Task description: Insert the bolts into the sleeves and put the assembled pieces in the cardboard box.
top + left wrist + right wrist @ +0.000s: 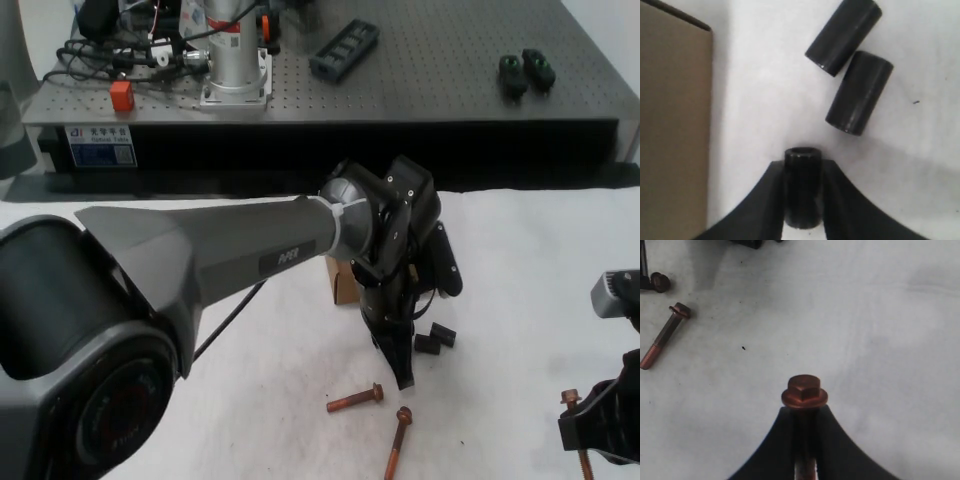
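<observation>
Left claw (803,169) – sleeve (802,197); right claw (804,412) – bolt (804,390)

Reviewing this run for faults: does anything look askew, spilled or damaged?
Nothing stands out. The left gripper is shut on a sleeve and the right gripper on a bolt. Two loose sleeves lie near the cardboard box and two loose bolts on the cloth, none visibly damaged.

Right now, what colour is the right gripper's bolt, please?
The bolt is coppery brown, best seen in right wrist view.
</observation>
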You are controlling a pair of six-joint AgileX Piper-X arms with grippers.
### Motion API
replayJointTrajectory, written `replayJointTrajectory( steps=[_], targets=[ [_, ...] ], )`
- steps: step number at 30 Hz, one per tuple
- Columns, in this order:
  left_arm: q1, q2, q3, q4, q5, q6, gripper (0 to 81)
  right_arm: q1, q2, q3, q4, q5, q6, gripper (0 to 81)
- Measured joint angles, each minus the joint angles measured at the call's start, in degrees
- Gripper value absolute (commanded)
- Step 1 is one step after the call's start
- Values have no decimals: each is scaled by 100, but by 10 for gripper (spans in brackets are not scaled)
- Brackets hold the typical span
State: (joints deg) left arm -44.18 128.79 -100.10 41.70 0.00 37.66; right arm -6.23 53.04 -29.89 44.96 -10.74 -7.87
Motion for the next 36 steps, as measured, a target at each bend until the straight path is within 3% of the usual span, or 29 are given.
replayJointTrajectory(
  steps=[5,14,17,21,22,25,29,36],
  targets=[
    [-14,-44,-66,0,-338,-581,6,0,0,0,-202,-181,219,3],
    [439,-1975,989,-577,336,-2046,6,36,0,0,-1988,-1887,1703,3],
    [718,-2653,1621,-1010,889,-2787,6,315,12,7,-3012,-2159,2384,3],
    [1052,-3867,3355,-2265,2129,-3423,6,812,12,7,-4301,-2242,3117,3],
    [1015,-4342,4115,-2964,2929,-3507,6,1008,12,7,-4786,-2240,3342,3],
    [795,-5058,5294,-4255,4252,-3766,6,1319,12,7,-5627,-2240,3703,3],
    [659,-5579,5791,-5166,4606,-4261,6,1816,12,7,-6709,-2240,4182,3],
    [654,-5768,5808,-5484,4491,-4536,6,2137,12,7,-6788,-2240,4368,3]
  ],
)
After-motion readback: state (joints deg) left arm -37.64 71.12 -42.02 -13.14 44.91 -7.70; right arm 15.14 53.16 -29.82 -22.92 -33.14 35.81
